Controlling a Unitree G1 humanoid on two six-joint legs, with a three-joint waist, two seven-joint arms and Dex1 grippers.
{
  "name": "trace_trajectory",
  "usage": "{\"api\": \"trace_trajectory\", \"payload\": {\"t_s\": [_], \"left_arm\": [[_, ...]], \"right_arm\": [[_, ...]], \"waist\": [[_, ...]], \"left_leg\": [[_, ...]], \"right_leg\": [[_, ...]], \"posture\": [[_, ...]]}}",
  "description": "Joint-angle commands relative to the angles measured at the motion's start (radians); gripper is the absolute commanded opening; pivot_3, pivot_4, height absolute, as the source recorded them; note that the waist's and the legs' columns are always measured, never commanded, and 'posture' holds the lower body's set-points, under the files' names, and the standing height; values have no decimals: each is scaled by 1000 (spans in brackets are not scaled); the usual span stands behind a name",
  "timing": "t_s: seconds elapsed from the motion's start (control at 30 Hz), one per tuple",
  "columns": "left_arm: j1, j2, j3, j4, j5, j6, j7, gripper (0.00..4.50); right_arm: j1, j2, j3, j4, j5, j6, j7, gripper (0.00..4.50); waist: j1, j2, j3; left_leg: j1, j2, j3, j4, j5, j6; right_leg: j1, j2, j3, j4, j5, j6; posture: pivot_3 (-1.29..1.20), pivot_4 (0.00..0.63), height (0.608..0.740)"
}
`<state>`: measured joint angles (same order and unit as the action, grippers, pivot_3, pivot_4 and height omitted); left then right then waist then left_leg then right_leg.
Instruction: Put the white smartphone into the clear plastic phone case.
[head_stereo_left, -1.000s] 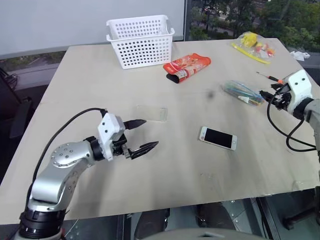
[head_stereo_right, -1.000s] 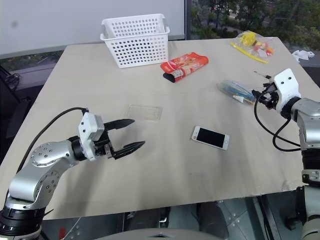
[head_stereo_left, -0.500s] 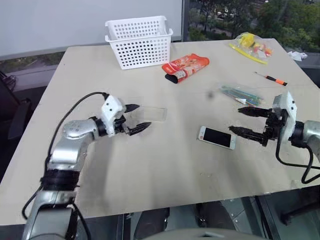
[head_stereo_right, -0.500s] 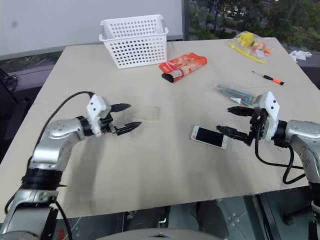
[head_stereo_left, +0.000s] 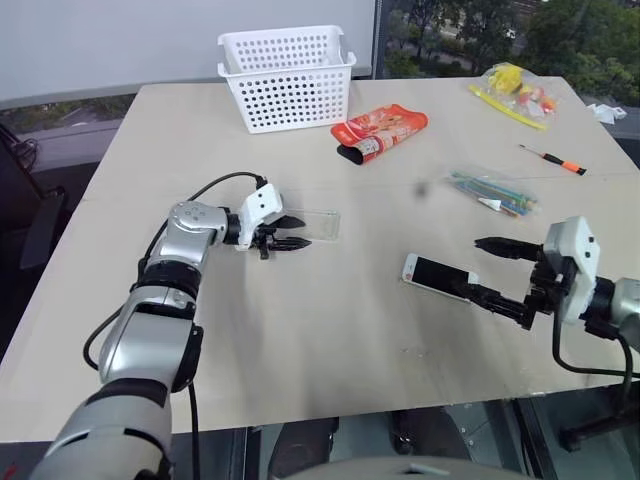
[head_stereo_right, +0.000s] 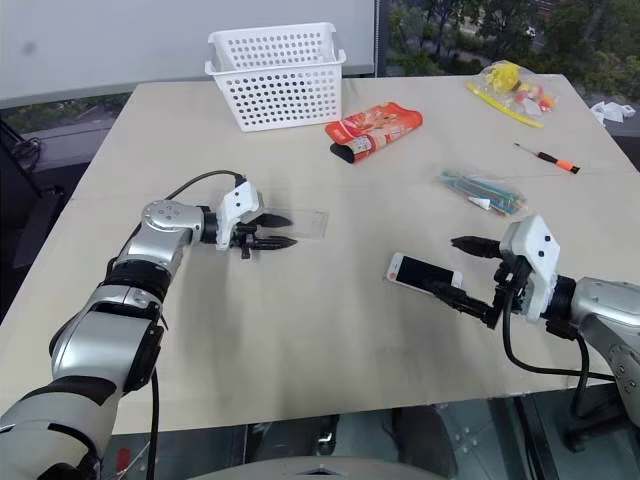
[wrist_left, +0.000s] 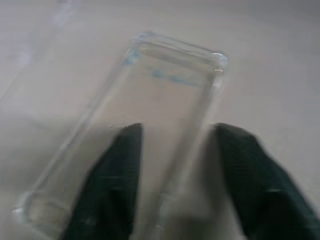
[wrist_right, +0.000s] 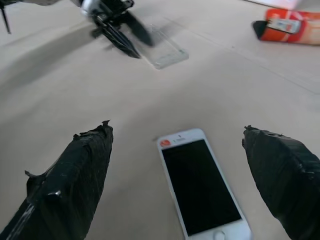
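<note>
Left eye view gives me the full bench (head_stereo_left: 330, 330) layout. The clear plastic phone case (head_stereo_left: 312, 221) lies flat on the bench, left of centre. My left gripper (head_stereo_left: 292, 232) sits at the case's near end with its jaws narrowed; in the left wrist view the two black fingers (wrist_left: 112, 187) straddle the case, one finger over its floor and the other outside its side wall. I cannot tell from these views whether the jaws actually clamp the wall or merely rest against it.

The white smartphone (head_stereo_left: 439, 277) lies screen up on the bench, well apart from the case, toward my right. My right gripper (head_stereo_left: 497, 270) is well above the bench just beside the phone's end with its jaws spread wide and holding nothing. In the right wrist view the phone (wrist_right: 202, 182) lies between the two fingertips (wrist_right: 75, 175) without touching either.

At the far side of the bench I see a white perforated basket (head_stereo_left: 286, 77), an orange snack packet (head_stereo_left: 381, 131), a clear bag of colourful sticks (head_stereo_left: 490, 190), an orange-handled screwdriver (head_stereo_left: 553, 159) and a yellow bag (head_stereo_left: 512, 85).
</note>
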<state>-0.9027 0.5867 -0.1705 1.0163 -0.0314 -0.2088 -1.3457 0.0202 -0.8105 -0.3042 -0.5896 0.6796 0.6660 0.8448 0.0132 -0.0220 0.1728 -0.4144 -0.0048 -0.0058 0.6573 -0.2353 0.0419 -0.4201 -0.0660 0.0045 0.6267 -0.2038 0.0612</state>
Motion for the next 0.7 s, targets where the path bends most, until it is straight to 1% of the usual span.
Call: {"api": "trace_trajectory", "payload": {"t_s": [0.03,0.07,0.1,0.17,0.23,0.27,0.37,0.47,0.53,0.57,0.63,0.7], "left_arm": [[0,13,-26,30,54,-18,-16,304],[6,9,-21,13,47,-9,-32,120],[10,6,-18,0,42,-2,-45,120],[52,3,-11,-121,1,53,-99,120],[122,13,-5,-318,-49,171,-127,120],[168,22,-3,-444,-80,259,-128,120],[302,54,-7,-778,-153,482,-122,120],[409,70,-26,-1007,-196,606,-99,120],[446,64,-42,-1077,-208,640,-76,120],[457,65,-55,-1096,-211,646,-77,349],[468,67,-74,-1112,-216,649,-83,867],[464,62,-84,-1113,-217,640,-77,1723]], "right_arm": [[4,-14,-39,-23,6,-16,-5,4500],[2,-18,-36,-16,-1,-20,-5,4500],[1,-21,-34,-11,-7,-23,-4,4500],[2,-37,-26,20,-46,-47,4,4500],[4,-53,-11,53,-79,-58,10,4500],[3,-53,3,64,-92,-66,10,4500],[-8,-38,41,82,-103,-73,9,4500],[-25,-48,95,110,-136,-86,28,4500],[-46,-60,134,138,-158,-91,51,4500],[-61,-65,157,164,-172,-100,67,4500],[-97,-71,207,238,-215,-140,104,4500],[-135,-71,248,305,-248,-173,138,4500]], "waist": [[-2,0,0],[-2,0,0],[-3,0,0],[-3,0,0],[-3,0,0],[-3,0,0],[-4,0,0],[-2,1,0],[-2,1,0],[-2,1,0],[0,1,0],[-1,1,0]], "left_leg": [[1,0,-1,1,0,0],[1,0,-1,2,0,0],[1,1,-2,3,0,0],[1,1,-2,5,0,0],[0,1,-2,7,0,1],[0,2,-2,7,-1,1],[-1,2,-2,9,-2,3],[-1,3,-2,9,-2,3],[0,3,-2,9,-2,3],[0,3,-2,9,-2,3],[1,3,-2,11,-2,3],[1,3,-2,12,-2,3]], "right_leg": [[1,0,0,0,0,0],[1,0,0,0,0,0],[1,0,0,1,0,0],[2,0,0,1,0,0],[2,0,1,1,0,0],[2,0,2,1,1,0],[2,-1,3,1,1,0],[2,0,2,2,1,0],[3,0,2,2,0,-1],[3,0,2,2,-1,-3],[4,0,2,2,-1,-3],[4,1,2,2,-1,-3]], "posture": [[0,150,740],[0,150,740],[0,150,740],[0,150,740],[0,150,740],[0,150,740],[0,150,740],[0,150,740],[0,150,740],[0,150,740],[0,150,740],[0,150,740]]}}
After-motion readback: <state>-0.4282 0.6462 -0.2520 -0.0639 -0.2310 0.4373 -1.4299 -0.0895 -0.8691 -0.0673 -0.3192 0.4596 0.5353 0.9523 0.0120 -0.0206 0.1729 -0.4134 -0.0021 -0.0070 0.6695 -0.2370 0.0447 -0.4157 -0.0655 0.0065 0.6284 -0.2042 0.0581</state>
